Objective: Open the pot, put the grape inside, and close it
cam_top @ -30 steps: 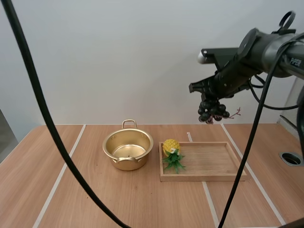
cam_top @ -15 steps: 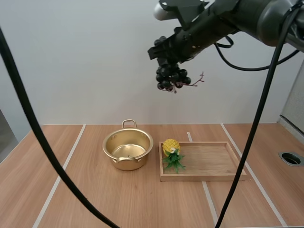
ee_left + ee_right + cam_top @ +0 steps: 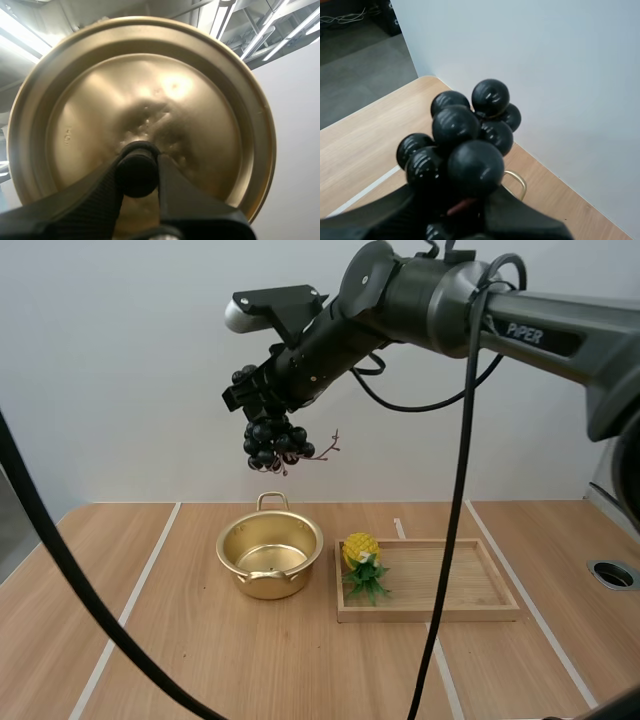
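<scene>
One grape bunch (image 3: 272, 443) swung left, now above pot (image 3: 270, 556)

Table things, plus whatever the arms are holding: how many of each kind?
pot: 1
lid: 1
bunch of grapes: 1
wooden tray: 1
toy pineapple: 1
Total: 5
</scene>
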